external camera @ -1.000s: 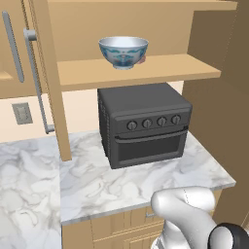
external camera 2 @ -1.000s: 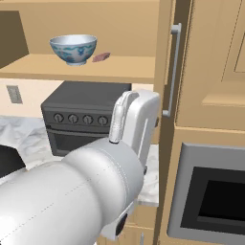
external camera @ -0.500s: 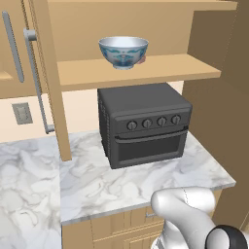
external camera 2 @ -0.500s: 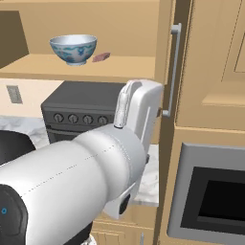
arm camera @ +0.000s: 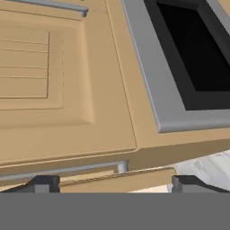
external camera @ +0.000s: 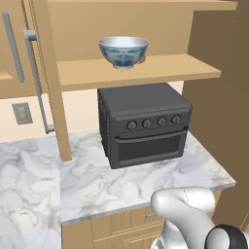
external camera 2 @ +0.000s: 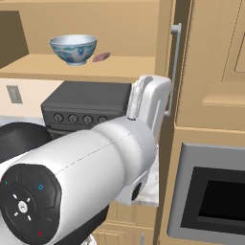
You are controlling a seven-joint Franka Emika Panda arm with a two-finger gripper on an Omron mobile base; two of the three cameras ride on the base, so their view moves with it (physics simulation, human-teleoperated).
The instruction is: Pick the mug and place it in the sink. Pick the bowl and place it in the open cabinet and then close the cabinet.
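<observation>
From the left of the base, we see the bowl (external camera: 123,52) sitting upright on the wooden shelf (external camera: 146,73) of the open cabinet (external camera: 48,82), directly above the black toaster oven (external camera: 143,124), which stands on the marble worktop (external camera: 97,182). We judge the bowl's half of the task done, since it rests squarely on the shelf, set back from the front edge. One door stands swung out at the left of the opening, its silver bar handle (external camera: 36,80) facing us, so the closing step looks to be what remains.

From the right of the base, our white arm (external camera 2: 95,162) rises across the foreground, hiding much of the worktop. The bowl (external camera 2: 73,49) is up and to the left of it, with a small reddish object (external camera 2: 101,57) just beside the bowl on the shelf. The right-hand door edge and its vertical handle (external camera 2: 175,67) stand just behind the arm's upper link; we read the arm's swing that way as an approach to this door.

Through the hand camera, the tool (arm camera: 115,184) has its two dark tips spread wide, holding nothing. It faces a panelled wood door (arm camera: 49,76) and the grey frame of a built-in appliance (arm camera: 170,76). The bowl therefore lies well apart from the tool.
</observation>
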